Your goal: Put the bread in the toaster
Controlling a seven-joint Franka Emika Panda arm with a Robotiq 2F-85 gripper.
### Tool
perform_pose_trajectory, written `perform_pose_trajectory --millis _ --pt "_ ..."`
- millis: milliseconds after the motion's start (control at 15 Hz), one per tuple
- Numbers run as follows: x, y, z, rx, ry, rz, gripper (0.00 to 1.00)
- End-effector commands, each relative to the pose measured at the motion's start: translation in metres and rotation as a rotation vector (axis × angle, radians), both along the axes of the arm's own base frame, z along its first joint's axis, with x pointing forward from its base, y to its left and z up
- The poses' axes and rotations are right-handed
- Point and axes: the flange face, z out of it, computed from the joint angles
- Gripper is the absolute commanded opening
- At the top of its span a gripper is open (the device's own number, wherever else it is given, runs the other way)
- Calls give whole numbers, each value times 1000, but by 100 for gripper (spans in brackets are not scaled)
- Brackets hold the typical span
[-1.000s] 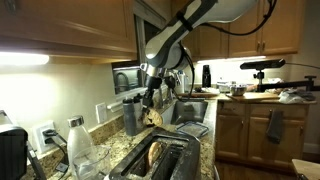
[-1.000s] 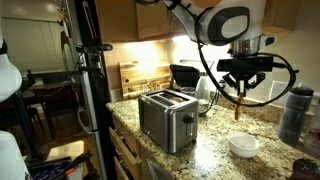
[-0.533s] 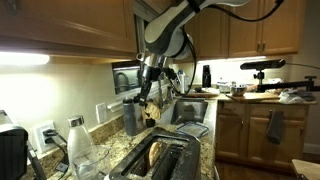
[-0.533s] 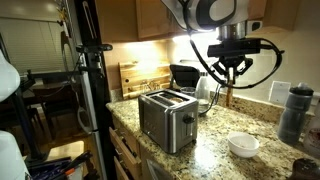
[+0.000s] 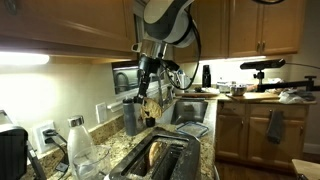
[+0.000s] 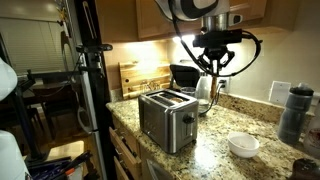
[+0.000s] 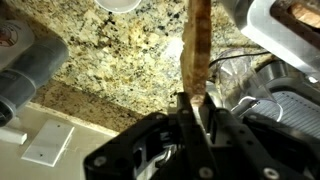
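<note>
Tan, brown-crusted slice of bread (image 7: 197,45) hangs edge-down, pinched tight in the tool (image 7: 195,100). It has climbed and drifted off the speckled granite counter (image 6: 215,150) toward the shiny stainless-steel toaster (image 6: 167,118) by the front edge; lining up over a slot looks next.

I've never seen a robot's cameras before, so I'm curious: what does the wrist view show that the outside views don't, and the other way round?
Only the wrist view shows up close how the gripper pinches the bread, seen edge-on, from both sides. Only the exterior views show the arm itself, the wooden cabinets and a cutting board against the wall. Both show the bread held above the speckled counter, with the shiny toaster close by.
</note>
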Motion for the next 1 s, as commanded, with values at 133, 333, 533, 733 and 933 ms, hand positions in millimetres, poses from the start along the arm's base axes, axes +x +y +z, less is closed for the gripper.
perform_pose_trajectory --millis 133,333,533,733,933 --pt "-31 18 13 -3 77 126 10" --pt "-37 30 17 -14 102 187 10" --pt "-45 46 20 -18 110 257 10" --pt "-52 62 18 -17 107 340 9" --pt "-59 74 8 -5 124 413 10"
